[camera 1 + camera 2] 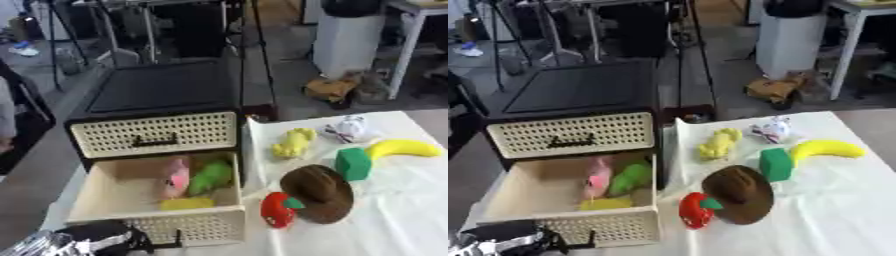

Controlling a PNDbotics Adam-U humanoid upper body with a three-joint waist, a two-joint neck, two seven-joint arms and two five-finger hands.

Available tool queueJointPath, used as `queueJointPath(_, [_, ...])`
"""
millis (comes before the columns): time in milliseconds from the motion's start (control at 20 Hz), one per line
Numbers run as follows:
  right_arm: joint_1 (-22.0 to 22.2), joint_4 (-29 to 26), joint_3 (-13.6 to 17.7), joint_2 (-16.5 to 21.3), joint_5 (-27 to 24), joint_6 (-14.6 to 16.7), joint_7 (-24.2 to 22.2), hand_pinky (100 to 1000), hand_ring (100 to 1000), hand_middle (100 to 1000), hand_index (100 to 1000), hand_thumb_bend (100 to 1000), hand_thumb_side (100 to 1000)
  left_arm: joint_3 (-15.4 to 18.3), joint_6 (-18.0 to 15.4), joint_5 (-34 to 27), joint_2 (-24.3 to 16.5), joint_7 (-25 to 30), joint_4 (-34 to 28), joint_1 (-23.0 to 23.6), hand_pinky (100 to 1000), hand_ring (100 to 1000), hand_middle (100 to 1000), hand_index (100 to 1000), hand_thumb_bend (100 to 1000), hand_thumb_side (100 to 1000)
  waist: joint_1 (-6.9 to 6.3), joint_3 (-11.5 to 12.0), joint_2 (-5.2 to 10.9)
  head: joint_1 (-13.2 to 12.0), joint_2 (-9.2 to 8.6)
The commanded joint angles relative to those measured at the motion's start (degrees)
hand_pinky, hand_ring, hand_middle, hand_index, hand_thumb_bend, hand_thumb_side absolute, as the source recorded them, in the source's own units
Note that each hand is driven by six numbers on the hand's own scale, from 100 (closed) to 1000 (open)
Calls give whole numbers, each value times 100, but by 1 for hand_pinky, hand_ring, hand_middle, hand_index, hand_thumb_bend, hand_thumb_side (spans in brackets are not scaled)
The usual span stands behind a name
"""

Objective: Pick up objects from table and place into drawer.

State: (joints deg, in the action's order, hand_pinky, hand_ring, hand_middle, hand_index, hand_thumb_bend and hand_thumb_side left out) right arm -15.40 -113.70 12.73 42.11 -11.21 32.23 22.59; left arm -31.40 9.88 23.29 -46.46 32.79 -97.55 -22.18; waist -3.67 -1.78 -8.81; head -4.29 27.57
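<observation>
The cream lower drawer (105, 200) stands pulled open, and in it lie a pink toy (178, 177), a green toy (210, 176) and a flat yellow piece (186, 203). On the white cloth to its right lie a yellow soft toy (293, 142), a white wrapped thing (352, 129), a banana (404, 148), a green block (353, 163), a brown rounded object (319, 193) and a red fruit toy (277, 210). My left hand (96, 237), black and silver, shows at the lower left corner in front of the drawer. My right hand is out of sight.
The black cabinet (162, 87) has a shut upper drawer (153, 134) with a dark handle. The white cloth (394, 215) covers the table to the right. Beyond are floor, stands, a white bin (348, 42) and table legs.
</observation>
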Motion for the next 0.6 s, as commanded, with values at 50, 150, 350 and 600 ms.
queueJointPath(50, [-44, -89, 57, 126, 37, -14, 4, 691, 768, 659, 792, 274, 1000, 1, -38, 27, -196, 14, -68, 22, 109, 225, 183, 717, 100, 611, 32, 6, 70, -26, -4])
queueJointPath(150, [-44, -89, 54, 124, 36, -14, 0, 692, 768, 659, 791, 276, 1000, 15, -75, 25, -201, -2, -126, 18, 119, 229, 182, 729, 100, 611, 36, 6, 73, -25, -12])
queueJointPath(350, [-36, -89, 56, 125, 33, -13, 5, 692, 768, 659, 792, 275, 1000, 120, -339, 113, -251, -101, -416, 22, 204, 311, 292, 782, 100, 674, 41, 6, 81, -16, 4])
queueJointPath(600, [-26, -89, 64, 132, 45, -13, 19, 692, 768, 658, 792, 275, 1000, 384, -793, 305, -463, 24, -974, 149, 476, 618, 627, 843, 100, 836, 34, 12, 82, 11, 24])
